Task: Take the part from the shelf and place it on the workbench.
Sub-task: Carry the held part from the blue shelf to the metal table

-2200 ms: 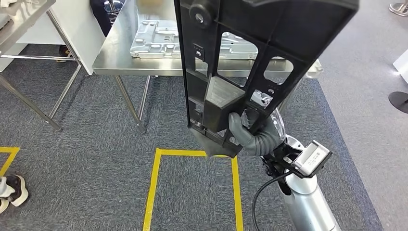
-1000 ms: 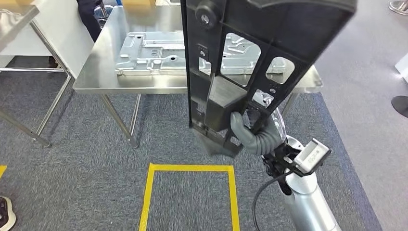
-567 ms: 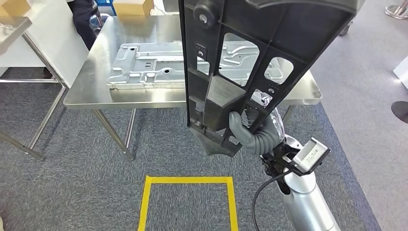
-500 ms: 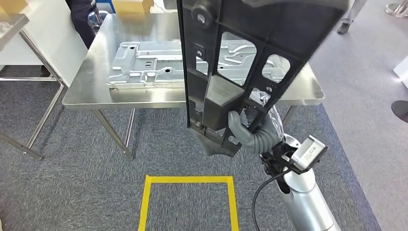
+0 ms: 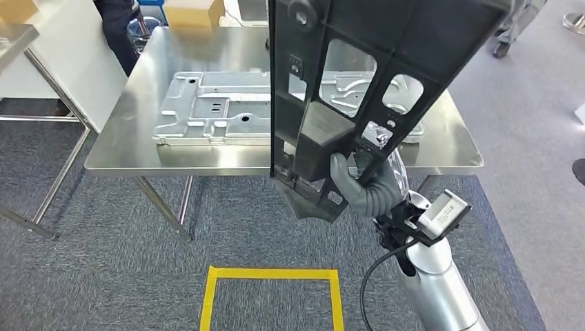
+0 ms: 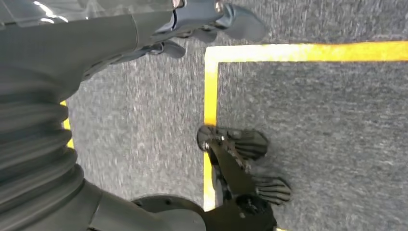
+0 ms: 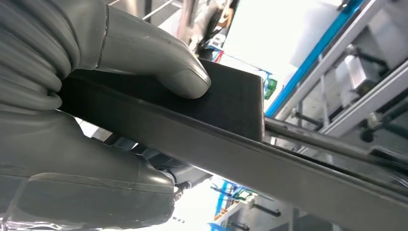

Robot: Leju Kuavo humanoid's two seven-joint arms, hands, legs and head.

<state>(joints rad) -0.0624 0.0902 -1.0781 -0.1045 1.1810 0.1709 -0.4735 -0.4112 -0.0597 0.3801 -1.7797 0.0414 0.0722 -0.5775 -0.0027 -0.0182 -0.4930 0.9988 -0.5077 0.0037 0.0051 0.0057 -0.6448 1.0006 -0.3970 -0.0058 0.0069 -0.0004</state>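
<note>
- Your right hand grips the black plastic frame part at its lower end, held upright before the steel counter.
- Your left hand hangs over carpet, fingers open, holding nothing.

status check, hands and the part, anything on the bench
Right hand grips black part, held upright short of workbench. Left hand hangs empty over floor. Metal plate already occupies bench.
</note>
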